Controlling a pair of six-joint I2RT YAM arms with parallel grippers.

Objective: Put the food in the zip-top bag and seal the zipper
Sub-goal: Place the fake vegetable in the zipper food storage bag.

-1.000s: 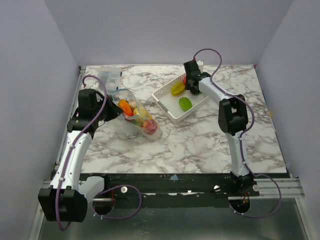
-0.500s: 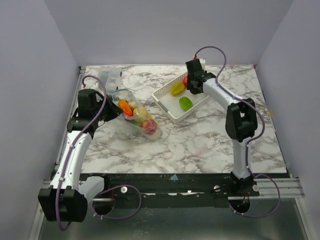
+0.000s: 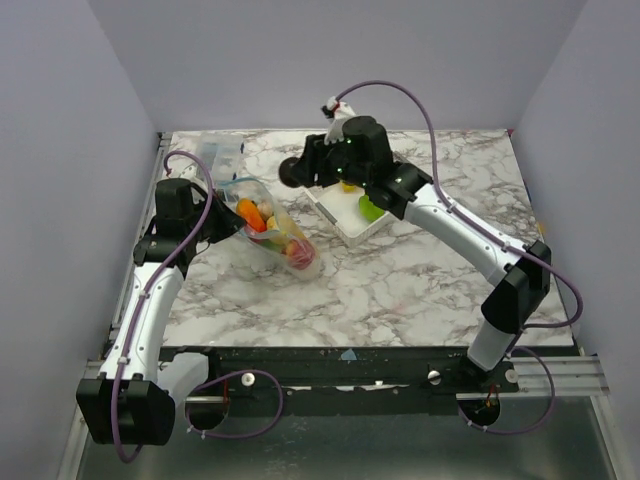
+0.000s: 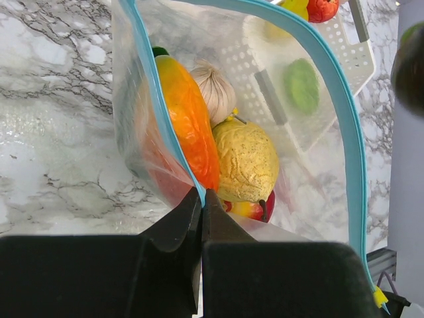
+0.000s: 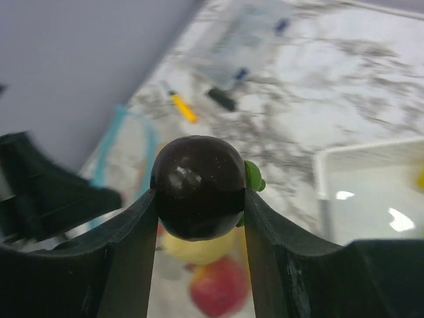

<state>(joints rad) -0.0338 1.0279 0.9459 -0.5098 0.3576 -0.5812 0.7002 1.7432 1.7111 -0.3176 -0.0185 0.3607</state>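
The zip-top bag [image 3: 278, 235] lies at the left of the table, with its mouth held up and open. My left gripper [image 4: 201, 197] is shut on the zipper [image 4: 334, 93], the blue-green strip along the mouth. Inside the bag lie an orange piece [image 4: 189, 122], a white garlic [image 4: 216, 91], a yellow fruit [image 4: 248, 159] and a red piece [image 4: 255, 209]. My right gripper [image 5: 199, 199] is shut on a dark round fruit [image 5: 197, 185] with a green leaf. It hangs just right of the bag's mouth, and the same dark fruit [image 3: 291, 172] shows from above.
A white perforated basket [image 3: 338, 218] stands behind my right arm with a green piece [image 3: 371, 210] in it. A red piece [image 4: 322, 8] also shows in the basket. A small clear box [image 3: 220, 153] sits at the back left corner. Grey walls close three sides.
My right arm has swung left from the basket, carrying the dark round fruit over to the bag's mouth. The left arm and the bag have not moved.
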